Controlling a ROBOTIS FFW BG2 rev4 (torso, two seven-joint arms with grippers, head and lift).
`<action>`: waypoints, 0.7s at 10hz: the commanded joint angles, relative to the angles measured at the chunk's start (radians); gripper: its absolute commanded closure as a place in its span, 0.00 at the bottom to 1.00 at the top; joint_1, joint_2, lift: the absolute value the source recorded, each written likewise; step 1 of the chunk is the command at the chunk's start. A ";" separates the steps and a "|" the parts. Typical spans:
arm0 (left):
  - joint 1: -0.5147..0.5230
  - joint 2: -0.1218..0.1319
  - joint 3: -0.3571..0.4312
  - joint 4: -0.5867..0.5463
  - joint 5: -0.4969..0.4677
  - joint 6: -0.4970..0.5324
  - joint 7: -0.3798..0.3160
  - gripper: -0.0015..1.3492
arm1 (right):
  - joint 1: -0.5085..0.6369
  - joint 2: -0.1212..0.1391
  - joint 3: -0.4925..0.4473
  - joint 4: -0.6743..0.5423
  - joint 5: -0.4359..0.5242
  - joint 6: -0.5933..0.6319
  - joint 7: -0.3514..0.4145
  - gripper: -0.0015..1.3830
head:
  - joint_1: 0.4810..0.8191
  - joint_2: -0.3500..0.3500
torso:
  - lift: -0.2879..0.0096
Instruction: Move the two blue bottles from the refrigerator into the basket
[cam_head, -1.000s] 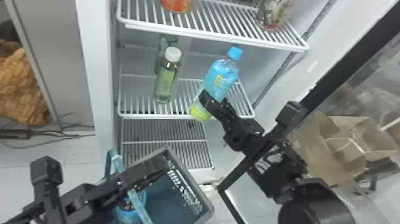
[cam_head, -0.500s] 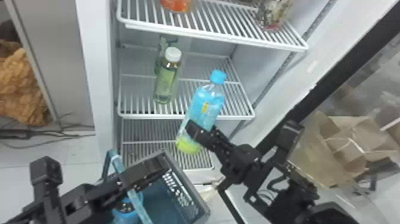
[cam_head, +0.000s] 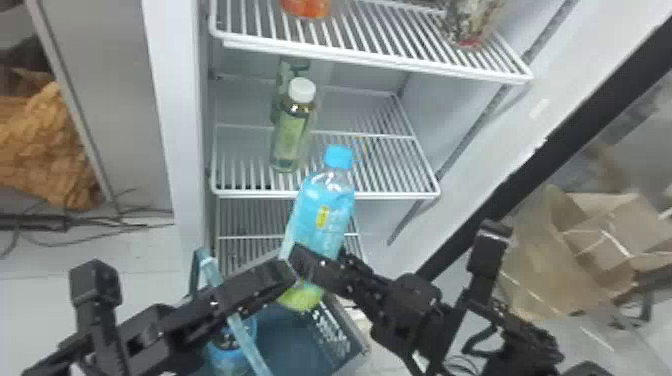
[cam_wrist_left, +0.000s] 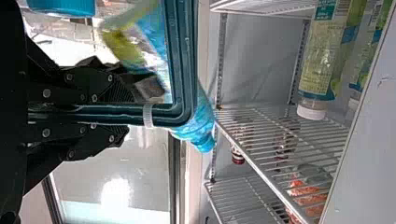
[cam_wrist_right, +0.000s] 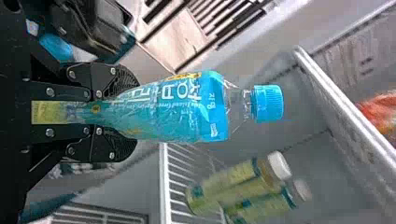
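head view: low in the frame, left of centre, the basket has its handle raised, and one blue bottle sits inside. the second bottle leans cap up at centre, base towards the basket, presumably for a base-first lowering.

left wrist view: the left gripper pinches the handle, likely to steady the basket.

right wrist view: the right gripper squeezes the second bottle's lower body between both fingers, probably keeping its cap clear.
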 joint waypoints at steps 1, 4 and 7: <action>0.000 0.000 0.000 0.000 0.004 -0.002 0.000 0.89 | 0.040 0.000 0.001 -0.044 0.012 0.078 0.002 0.93 | 0.63 0.09 | 0.24; 0.002 0.002 0.000 0.000 0.010 -0.009 0.000 0.89 | 0.080 0.000 -0.007 -0.051 0.042 0.149 0.025 0.64 | 0.63 0.08 | 0.24; 0.002 0.000 0.000 0.000 0.012 -0.006 0.000 0.89 | 0.072 0.003 -0.013 -0.049 0.062 0.137 0.032 0.05 | 0.63 0.07 | 0.24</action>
